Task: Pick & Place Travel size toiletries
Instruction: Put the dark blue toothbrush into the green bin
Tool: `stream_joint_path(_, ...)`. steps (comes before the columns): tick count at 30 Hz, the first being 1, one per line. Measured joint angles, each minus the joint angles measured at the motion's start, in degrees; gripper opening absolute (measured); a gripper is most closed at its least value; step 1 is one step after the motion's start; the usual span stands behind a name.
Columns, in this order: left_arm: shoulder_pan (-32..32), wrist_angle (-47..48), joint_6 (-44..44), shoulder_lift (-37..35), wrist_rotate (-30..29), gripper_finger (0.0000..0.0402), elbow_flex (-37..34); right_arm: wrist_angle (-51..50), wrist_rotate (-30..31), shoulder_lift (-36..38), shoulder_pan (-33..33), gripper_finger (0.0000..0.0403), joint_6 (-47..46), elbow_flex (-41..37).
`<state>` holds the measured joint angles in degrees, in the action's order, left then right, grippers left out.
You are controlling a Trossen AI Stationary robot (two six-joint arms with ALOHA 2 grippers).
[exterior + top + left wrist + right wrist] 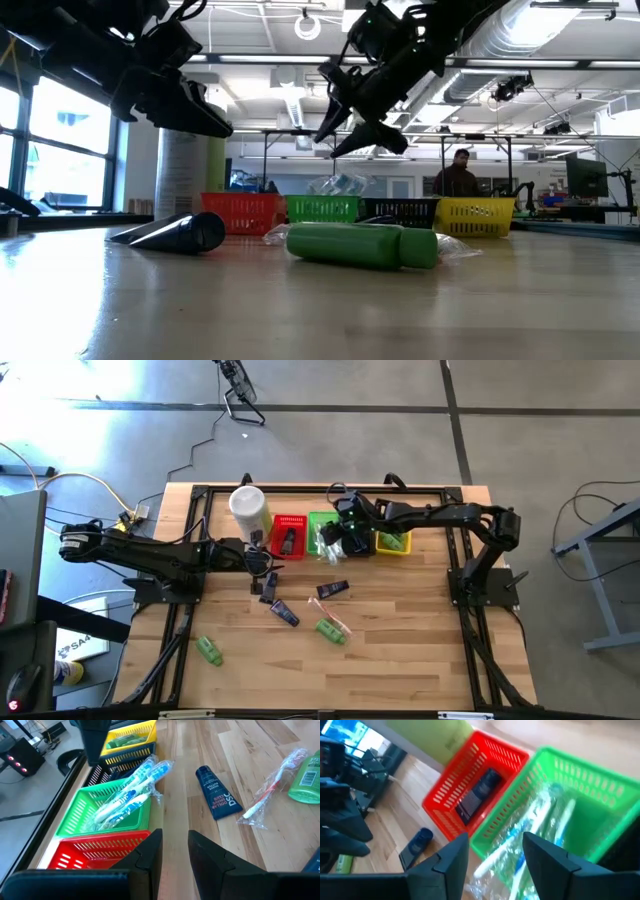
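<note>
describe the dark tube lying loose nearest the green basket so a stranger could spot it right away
Start at the row of small baskets along the table's far edge and find the green basket holding wrapped toothbrushes. Just in front of it on the bare wood lies the navy tube. Unlike the green bottles and the clear-wrapped stick nearby, it is dark blue with white lettering.

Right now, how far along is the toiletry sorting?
Done: wrapped toothbrushes lie in the green basket, a dark tube in the red basket, a green bottle in the yellow one.
In hand: nothing; the right end effector hangs open above the toothbrushes.
Left: green bottles, dark tubes and a wrapped stick on the table.
</note>
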<state>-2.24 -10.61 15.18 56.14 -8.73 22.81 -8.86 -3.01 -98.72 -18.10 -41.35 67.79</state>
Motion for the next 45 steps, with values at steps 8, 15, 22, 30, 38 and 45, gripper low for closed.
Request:
stream_joint_path(8,0.0,0.0,0.0,0.0,0.0,0.0088,0.0,3.3,-0.5,1.6,2.1,0.0144,6.9,0.0)
stream_joint_path(15,0.0,0.0,0.0,0.0,0.0,0.0088,0.0,-3.5,0.0,3.4,8.0,0.007,9.5,0.0)
stream_joint_path(22,0.0,0.0,-0.4,0.0,0.0,0.0088,0.0,-10.7,5.9,2.5,15.1,0.0005,8.3,-0.6)
stream_joint_path(30,0.0,0.1,-0.5,0.0,0.0,0.0088,0.0,-10.5,8.4,2.7,17.8,0.0002,1.3,-5.3)
stream_joint_path(38,0.0,0.1,-0.5,0.0,0.0,0.0088,0.0,0.6,14.3,2.6,17.7,0.0002,-5.5,-13.8)
stream_joint_path(45,0.0,0.3,-0.5,0.0,0.0,0.0088,0.0,7.5,17.9,-0.5,18.2,0.0002,-8.1,-15.9)
